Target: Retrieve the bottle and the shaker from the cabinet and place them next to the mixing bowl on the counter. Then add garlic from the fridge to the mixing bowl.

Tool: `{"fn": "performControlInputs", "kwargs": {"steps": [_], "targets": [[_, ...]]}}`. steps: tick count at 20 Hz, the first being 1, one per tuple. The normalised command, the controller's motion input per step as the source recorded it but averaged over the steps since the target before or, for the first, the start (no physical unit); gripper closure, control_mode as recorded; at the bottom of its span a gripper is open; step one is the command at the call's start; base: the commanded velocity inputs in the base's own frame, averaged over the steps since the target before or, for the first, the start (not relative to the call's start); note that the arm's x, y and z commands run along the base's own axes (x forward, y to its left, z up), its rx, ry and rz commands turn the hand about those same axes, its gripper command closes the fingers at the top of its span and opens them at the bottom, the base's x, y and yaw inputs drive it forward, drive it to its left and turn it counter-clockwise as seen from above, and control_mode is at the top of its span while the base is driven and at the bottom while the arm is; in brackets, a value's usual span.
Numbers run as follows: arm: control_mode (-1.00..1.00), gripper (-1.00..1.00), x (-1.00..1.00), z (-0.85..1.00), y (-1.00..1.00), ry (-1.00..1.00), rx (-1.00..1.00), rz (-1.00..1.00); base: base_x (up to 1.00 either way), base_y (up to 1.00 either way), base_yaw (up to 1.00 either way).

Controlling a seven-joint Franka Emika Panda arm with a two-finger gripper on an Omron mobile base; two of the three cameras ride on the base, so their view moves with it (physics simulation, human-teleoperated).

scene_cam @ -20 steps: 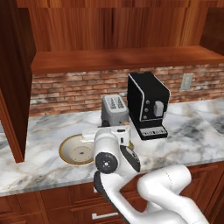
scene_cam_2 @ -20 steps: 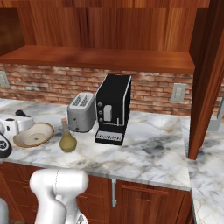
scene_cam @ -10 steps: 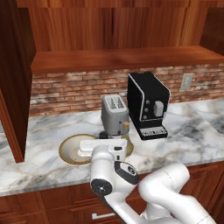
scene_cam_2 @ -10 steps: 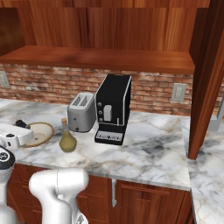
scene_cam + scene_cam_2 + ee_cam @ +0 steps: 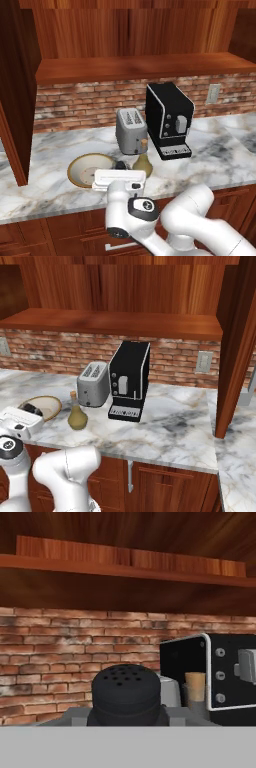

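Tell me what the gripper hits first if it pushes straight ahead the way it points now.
The small black cylindrical shaker sits right in front of the gripper, so it comes first. Behind it stand the silver toaster and red brick wall, though depth is hard to judge.

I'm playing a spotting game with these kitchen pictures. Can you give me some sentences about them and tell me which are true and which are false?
1. The bottle stands on the counter beside the mixing bowl. True.
2. The bottle has no stopper. False: a cork sits in its neck.
3. The toaster is to the left of the black coffee machine in both base views. True.
4. The shaker is white. False: it is black, with small holes in its top.
5. The wall behind the counter is red brick. True.
6. The mixing bowl sits up on the wooden shelf. False: it rests on the marble counter.
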Motion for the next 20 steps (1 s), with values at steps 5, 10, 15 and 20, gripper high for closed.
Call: {"fn": "performControlInputs", "kwargs": {"steps": [5, 10, 15, 20], "targets": [[-1.00, 1.00, 0.00, -0.06, 0.00, -0.01, 0.00, -0.05, 0.00, 0.00, 0.00], [-1.00, 1.00, 0.00, -0.04, 0.00, 0.00, 0.03, -0.09, 0.00, 0.00, 0.00], [-1.00, 1.00, 0.00, -0.11, 0.00, 0.01, 0.03, -0.11, 0.00, 0.00, 0.00], [-1.00, 1.00, 0.00, -0.18, 0.00, 0.07, 0.01, -0.07, 0.00, 0.00, 0.00]]}}
